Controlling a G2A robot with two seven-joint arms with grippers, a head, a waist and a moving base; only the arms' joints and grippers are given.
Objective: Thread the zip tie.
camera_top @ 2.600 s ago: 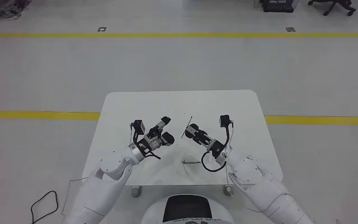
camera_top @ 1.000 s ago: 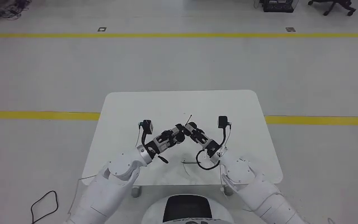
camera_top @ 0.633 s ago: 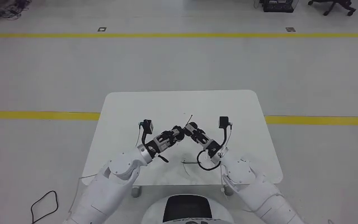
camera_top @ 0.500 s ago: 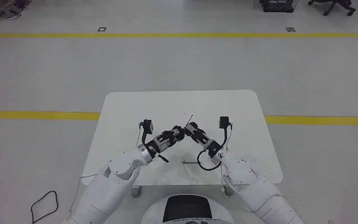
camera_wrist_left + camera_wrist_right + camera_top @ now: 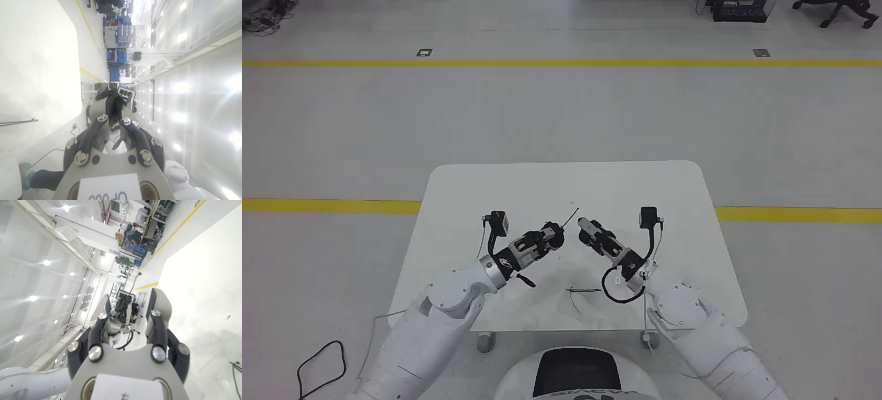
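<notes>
On the white table (image 5: 662, 190), spare ties (image 5: 582, 290) are lying crosswise near the front edge, the left gripper (image 5: 558, 234) is pinching the zip tie (image 5: 570, 218) mid-table with its long axis slanting far-and-rightward, the right gripper (image 5: 585, 231) is gaping just beside it, and yellow lines (image 5: 342, 206) are crossing the grey floor beyond.

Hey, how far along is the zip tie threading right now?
Done: one thin black zip tie is off the white table, pinched in the left hand. In hand: the open right hand sits beside it, empty. Left: no closed loop shows, so the threading itself; a second black tie lies on the table.
</notes>
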